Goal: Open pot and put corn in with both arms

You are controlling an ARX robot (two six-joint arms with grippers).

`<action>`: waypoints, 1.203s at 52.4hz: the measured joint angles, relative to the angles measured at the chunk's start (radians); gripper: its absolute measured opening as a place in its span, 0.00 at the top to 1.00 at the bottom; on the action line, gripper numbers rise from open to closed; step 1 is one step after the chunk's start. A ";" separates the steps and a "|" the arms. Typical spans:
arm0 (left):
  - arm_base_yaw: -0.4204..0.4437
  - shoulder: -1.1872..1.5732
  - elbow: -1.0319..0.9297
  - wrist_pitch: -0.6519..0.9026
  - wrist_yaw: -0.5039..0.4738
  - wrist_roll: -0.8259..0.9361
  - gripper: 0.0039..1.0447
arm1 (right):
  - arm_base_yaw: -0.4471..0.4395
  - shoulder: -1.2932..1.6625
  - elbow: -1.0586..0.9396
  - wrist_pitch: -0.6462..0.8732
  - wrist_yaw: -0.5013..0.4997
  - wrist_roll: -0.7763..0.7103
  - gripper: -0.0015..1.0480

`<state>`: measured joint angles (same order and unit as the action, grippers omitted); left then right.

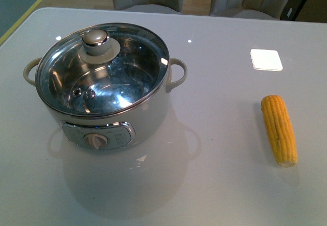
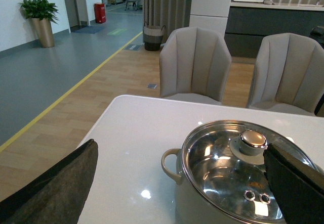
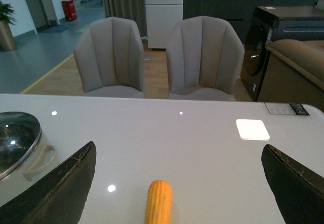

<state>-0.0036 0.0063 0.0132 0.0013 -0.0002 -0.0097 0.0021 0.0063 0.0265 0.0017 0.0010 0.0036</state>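
Right of the pot [image 1: 148, 116], well apart from it, on the bare surface [image 1: 214, 185]: the corn [image 1: 279, 130], untouched, long axis running roughly away from the robot, far tip leaning slightly toward the pot. From the right wrist, seen straight ahead of the right end effector [image 3: 178, 148], end-on, framed between the spread fingers [image 3: 61, 188], not yet reached. Plainly the nearer arm for the cob, and apparently set to close across its width rather than along it. Seated on the pot: glass lid [image 1: 122, 83], knob [image 1: 96, 38] ahead of the left end effector [image 2: 180, 147]. Both end effectors spread wide, empty, touching nothing. Lid off first, probably by the left.
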 joint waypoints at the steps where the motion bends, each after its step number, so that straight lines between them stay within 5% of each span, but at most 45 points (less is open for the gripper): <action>1: 0.000 0.000 0.000 0.000 0.000 0.000 0.06 | 0.000 0.000 0.000 0.000 0.000 0.000 0.08; 22: 0.000 0.004 0.002 -0.008 -0.003 -0.004 0.06 | 0.000 0.000 0.000 0.000 0.000 0.000 0.08; 29: -0.020 0.206 0.145 -0.364 -0.037 -0.089 0.06 | 0.000 -0.001 0.000 0.000 0.000 0.000 0.08; 35: -0.043 0.275 0.163 -0.425 -0.035 -0.119 0.06 | 0.000 -0.001 0.000 0.000 0.000 0.000 0.08; 47: -0.073 0.530 0.198 -0.148 -0.013 -0.091 0.06 | 0.000 -0.001 0.000 0.000 0.000 0.000 0.08; 63: -0.135 1.250 0.393 0.543 -0.016 -0.006 0.06 | 0.000 -0.001 0.000 0.000 0.000 0.000 0.08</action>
<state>-0.1390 1.2560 0.4065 0.5446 -0.0162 -0.0154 0.0021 0.0055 0.0265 0.0013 0.0006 0.0036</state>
